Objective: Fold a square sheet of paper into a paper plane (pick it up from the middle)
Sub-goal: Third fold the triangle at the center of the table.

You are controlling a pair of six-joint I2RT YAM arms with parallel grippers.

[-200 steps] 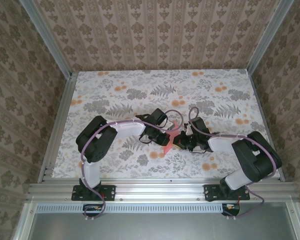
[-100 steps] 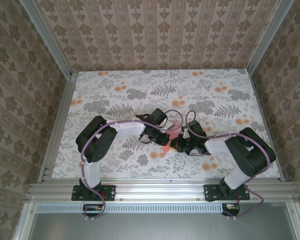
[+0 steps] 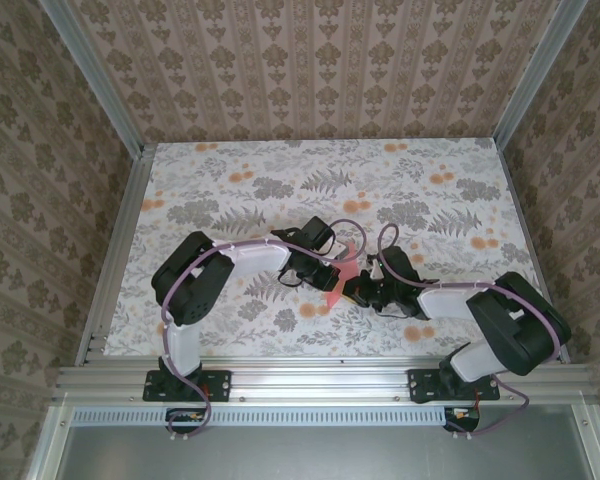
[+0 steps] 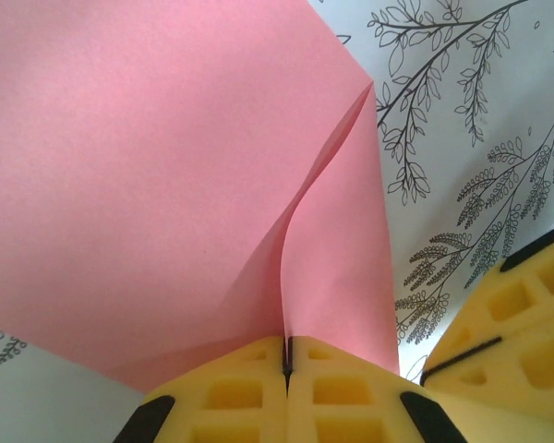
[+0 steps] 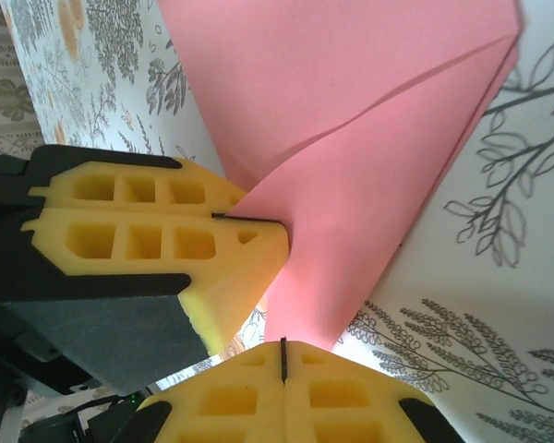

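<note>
sheet: square sheet of paper (image 3: 344, 266), folded, mid-table (image 3: 230, 180) between both arms
axis: near to far, narrow tip toward the near edge
left gripper (image 4: 286, 353): pressed together on a raised crease
right gripper (image 5: 283, 353): shut on nothing by the sheet's edge, just beside the left

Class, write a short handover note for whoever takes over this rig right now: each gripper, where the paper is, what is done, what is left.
Left gripper: shut, pinching the paper at a fold.
Right gripper: shut, and it looks to be empty, just beside the same paper.
Paper: held by the left gripper, near the middle of the table.
Done: paper picked up; a flap is folded over.
Left: the remaining folds; it is not a plane shape yet.
</note>
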